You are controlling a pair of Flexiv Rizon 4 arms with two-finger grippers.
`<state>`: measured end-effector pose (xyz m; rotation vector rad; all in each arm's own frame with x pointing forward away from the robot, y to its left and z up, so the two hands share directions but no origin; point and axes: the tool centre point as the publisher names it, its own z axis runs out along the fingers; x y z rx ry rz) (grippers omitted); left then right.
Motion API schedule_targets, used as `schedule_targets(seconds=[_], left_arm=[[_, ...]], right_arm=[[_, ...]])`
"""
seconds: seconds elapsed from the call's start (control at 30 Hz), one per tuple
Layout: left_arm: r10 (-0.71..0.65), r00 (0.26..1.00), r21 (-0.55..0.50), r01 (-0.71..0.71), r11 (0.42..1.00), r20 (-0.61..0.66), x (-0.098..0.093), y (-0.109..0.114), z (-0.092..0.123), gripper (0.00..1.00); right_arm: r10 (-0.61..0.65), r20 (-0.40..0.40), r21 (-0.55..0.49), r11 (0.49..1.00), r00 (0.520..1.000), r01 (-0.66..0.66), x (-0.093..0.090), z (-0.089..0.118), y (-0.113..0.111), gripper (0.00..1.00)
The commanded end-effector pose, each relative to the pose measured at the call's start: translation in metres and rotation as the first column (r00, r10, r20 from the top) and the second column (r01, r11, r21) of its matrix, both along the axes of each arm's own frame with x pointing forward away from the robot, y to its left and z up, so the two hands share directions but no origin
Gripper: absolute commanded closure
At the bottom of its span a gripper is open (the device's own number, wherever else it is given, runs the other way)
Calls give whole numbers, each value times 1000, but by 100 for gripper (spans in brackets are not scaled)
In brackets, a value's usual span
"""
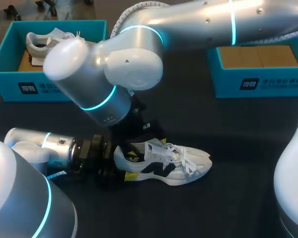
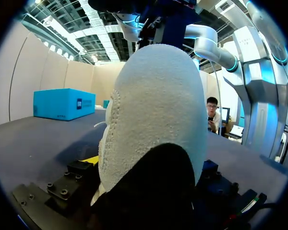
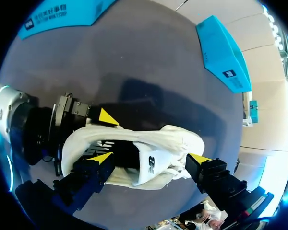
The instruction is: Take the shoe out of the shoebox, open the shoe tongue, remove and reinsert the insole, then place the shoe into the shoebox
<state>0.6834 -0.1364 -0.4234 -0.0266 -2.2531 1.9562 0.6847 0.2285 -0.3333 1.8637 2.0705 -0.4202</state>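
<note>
Shoe: the white shoe is on the dark worktop, outside both boxes, with its heel toward my left arm.
Left fingers: the left fingers are clenched on the heel from both sides. In the left wrist view the heel blocks nearly everything ahead, and only one yellow tip shows beside it.
Right fingers: the right fingers are spread wide along the shoe. One tip is at the dark opening, the other by the front part. They grasp nothing that can be seen, and whether either tip touches is unclear.
Right arm: the right arm crosses over the middle of the head view and its yellow fingertips show there.
Insole: the opening is too dark to make it out.
Left shoebox: the teal shoebox holds a second shoe, partly hidden behind the arm.
Right shoebox: the other teal box is cut off above by the arm.
</note>
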Motion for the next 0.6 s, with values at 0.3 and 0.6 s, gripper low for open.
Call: schedule_targets(seconds=[0.3,0.6], left_arm=[[2,1000,2,-2,1000,0,2,0,-2,100],[2,1000,2,-2,1000,0,2,0,-2,100]], right_arm=[[-128,66,3,992,990,128,-11,-9,-17,0],[-139,62,16,990,988,138,-8,-15,-35,0]])
